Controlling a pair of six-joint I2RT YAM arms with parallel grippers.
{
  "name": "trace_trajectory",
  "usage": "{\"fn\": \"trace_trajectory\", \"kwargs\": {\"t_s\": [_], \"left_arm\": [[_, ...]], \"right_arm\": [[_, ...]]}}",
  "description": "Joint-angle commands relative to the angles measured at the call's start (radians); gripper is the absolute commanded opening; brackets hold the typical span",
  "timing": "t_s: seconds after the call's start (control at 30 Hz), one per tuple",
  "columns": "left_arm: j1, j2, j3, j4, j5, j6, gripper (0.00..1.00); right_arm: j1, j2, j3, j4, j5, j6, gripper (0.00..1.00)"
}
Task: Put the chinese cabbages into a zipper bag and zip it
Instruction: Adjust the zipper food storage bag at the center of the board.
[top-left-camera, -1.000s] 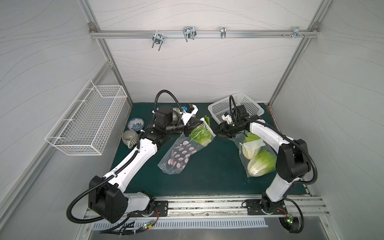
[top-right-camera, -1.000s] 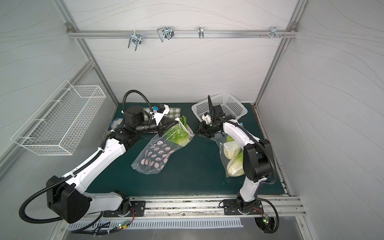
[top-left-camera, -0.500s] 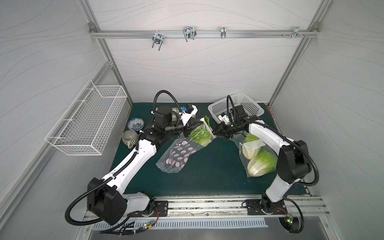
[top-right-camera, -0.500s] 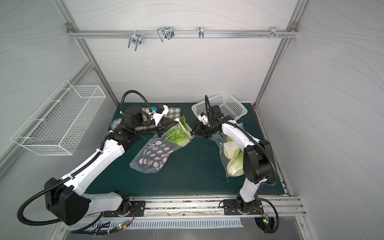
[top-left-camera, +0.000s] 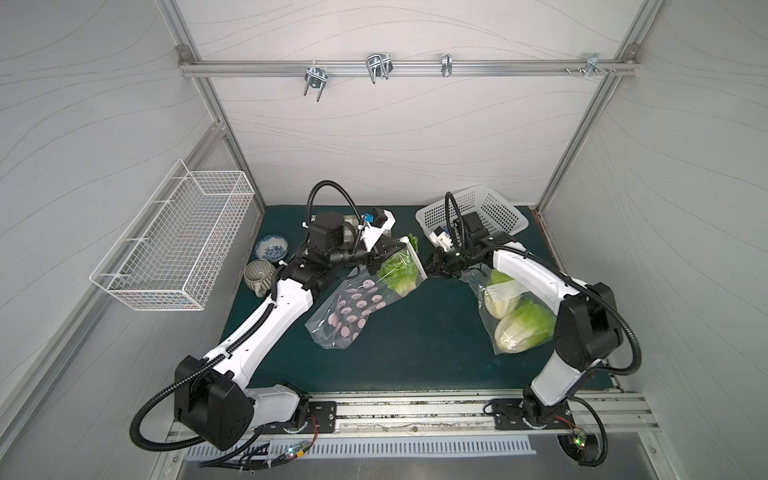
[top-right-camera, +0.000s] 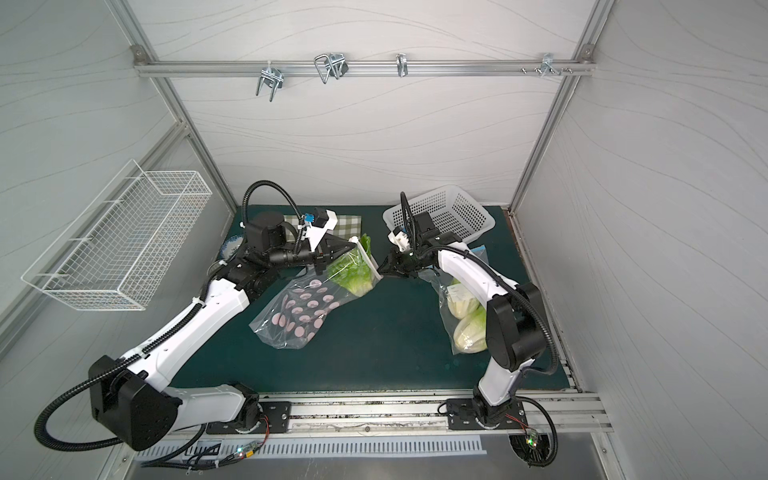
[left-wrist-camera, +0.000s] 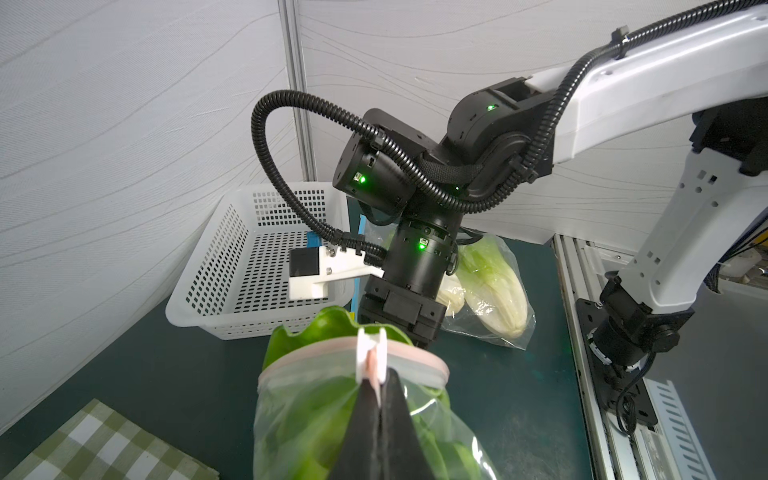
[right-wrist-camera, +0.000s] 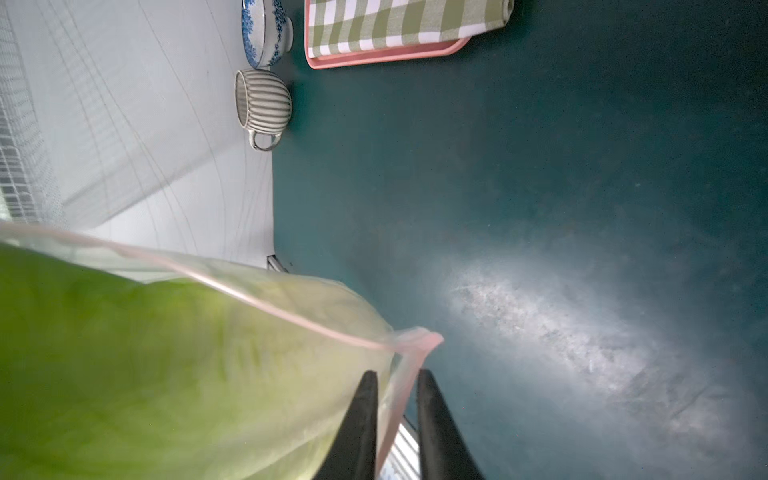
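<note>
Front cabbage (top-left-camera: 524, 330): lies on the green mat (top-left-camera: 415, 353), well in front of the white basket (top-left-camera: 473, 214), inside a thin clear wrap (left-wrist-camera: 473, 332).
Second cabbage (top-left-camera: 500, 301): touches the front one, a bit closer to the white basket, in the same wrap.
Zipper bag (top-left-camera: 353, 307): clear with pink dots. Its low end is on the mat and its open mouth is held up, near the white basket.
Third cabbage (top-left-camera: 400, 272): inside the zipper bag by the mouth. Its leaf tips poke out toward the white basket.
Left gripper (left-wrist-camera: 379, 376): squeezed tight on the bag's rim, right at the white slider (left-wrist-camera: 371, 353).
Right gripper (right-wrist-camera: 395, 376): between the bag and the white basket. Its fingers sit close on both sides of the bag's pink corner, but it is not clear whether they pinch it.
Cup (top-left-camera: 259, 276) and bowl (top-left-camera: 272, 248): far across the mat from the white basket.
Checked cloth (top-right-camera: 349, 222): on a pink tray (right-wrist-camera: 386, 56), beside the white basket with a gap.
</note>
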Motion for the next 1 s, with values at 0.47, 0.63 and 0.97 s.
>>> {"fn": "trace_trajectory", "kwargs": {"t_s": [0.47, 0.63, 0.97], "left_arm": [[0.098, -0.247, -0.172, -0.005, -0.126, -0.038, 0.00], [0.099, -0.335, -0.225, 0.010, -0.149, -0.068, 0.00], [0.123, -0.332, -0.300, 0.081, -0.143, -0.135, 0.00]], "right_arm": [[0.093, -0.135, 0.258, -0.268, 0.395, -0.205, 0.00], [0.116, -0.208, 0.269, -0.246, 0.408, -0.188, 0.00], [0.024, -0.260, 0.060, -0.075, 0.157, -0.059, 0.00]]}}
